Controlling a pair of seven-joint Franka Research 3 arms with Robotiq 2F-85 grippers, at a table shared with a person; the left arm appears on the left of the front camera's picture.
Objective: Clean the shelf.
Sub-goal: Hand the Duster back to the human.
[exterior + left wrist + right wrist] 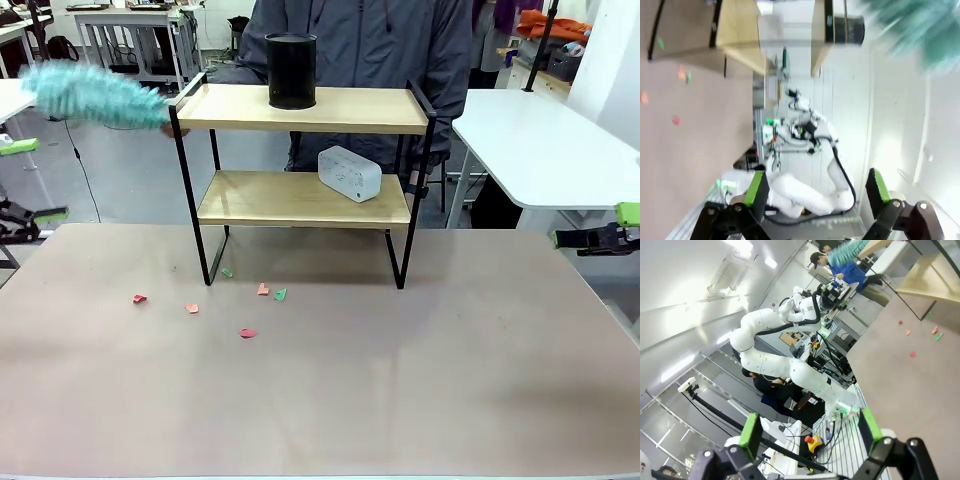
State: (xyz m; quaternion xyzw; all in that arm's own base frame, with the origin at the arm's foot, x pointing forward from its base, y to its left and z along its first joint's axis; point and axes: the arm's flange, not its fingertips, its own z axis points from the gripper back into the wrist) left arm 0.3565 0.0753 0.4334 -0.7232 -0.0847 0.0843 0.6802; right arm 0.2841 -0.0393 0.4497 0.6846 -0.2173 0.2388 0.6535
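Standing on the shelf (300, 110): one black can (291, 70), one white box (349, 172); both grippers' fingers apart.

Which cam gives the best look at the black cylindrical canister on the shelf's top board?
Front view: the black cylindrical canister stands upright and unobstructed on the top board of the two-tier wooden shelf. Left wrist view shows it sideways, small and soft near the top edge. In the right wrist view I cannot make it out.
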